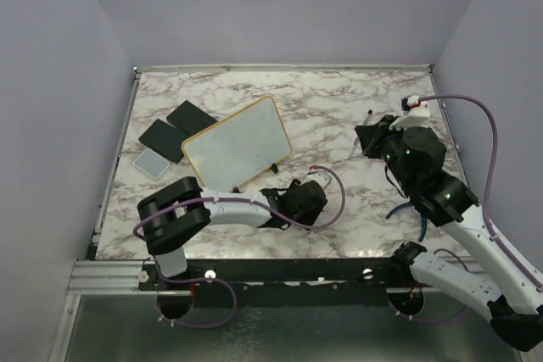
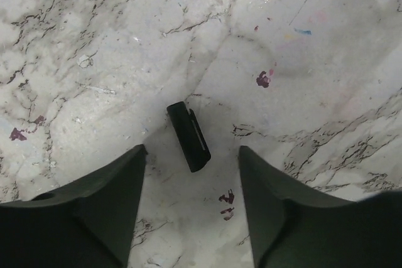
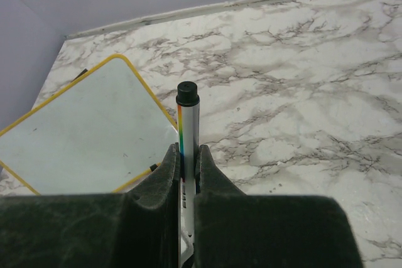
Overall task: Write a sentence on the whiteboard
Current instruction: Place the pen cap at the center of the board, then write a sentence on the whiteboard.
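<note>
Near the front of the table (image 1: pixel 339 108), my left gripper (image 2: pixel 191 150) stands open over a small black cap (image 2: pixel 187 135). The cap lies loose between the jaws, touching neither, and I take it as set down there, out of the way. My right gripper (image 3: pixel 187 150) is clamped tight on the pen (image 3: pixel 188 117), held ready to write. The whiteboard (image 1: pixel 237 143) lies skewed, left of centre and well apart from that pen. It looks blank to me, so I judge the sentence not yet begun.

Soft even light, faint shadows; right end effector (image 3: pixel 187 155) slightly blurred.
</note>
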You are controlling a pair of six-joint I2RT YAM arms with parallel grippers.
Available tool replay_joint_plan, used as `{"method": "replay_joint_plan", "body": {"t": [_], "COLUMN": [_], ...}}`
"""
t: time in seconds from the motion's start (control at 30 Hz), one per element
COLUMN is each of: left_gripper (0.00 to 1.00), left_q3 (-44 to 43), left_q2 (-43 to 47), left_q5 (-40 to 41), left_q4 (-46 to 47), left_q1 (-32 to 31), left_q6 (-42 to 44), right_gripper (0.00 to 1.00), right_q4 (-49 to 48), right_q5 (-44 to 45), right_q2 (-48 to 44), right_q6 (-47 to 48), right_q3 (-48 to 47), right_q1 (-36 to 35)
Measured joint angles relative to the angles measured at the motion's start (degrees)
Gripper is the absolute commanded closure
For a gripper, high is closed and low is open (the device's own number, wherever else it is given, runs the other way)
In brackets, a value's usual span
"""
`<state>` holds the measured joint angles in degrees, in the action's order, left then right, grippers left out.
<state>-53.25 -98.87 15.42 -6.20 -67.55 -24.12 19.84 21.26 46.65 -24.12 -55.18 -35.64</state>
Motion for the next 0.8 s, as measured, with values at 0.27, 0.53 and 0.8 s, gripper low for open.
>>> {"method": "replay_joint_plan", "body": {"t": [0.27,0.53,0.8], "left_gripper": [0.01,0.01,0.01], "left_q3": [0.13,-2.78,-7.26], "left_q2": [4.00,15.85,22.71], "left_q5": [0.28,-2.84,-10.54], "left_q4": [-2.78,-3.45,-7.74], "left_q1": [-0.02,-0.02,5.46], "left_q6": [0.61,1.55,1.70], "right_gripper": [1.00,1.00,1.00], "right_q4": [-2.36,-12.76,-28.15], "right_q5": [0.07,-4.39,-10.16], "right_q2": [-0.76,-2.34,-5.11], "right_q6": [3.93,8.85,12.70], "right_q3": [2.29,7.87,14.71], "right_q1": [0.00,0.00,0.00]}}
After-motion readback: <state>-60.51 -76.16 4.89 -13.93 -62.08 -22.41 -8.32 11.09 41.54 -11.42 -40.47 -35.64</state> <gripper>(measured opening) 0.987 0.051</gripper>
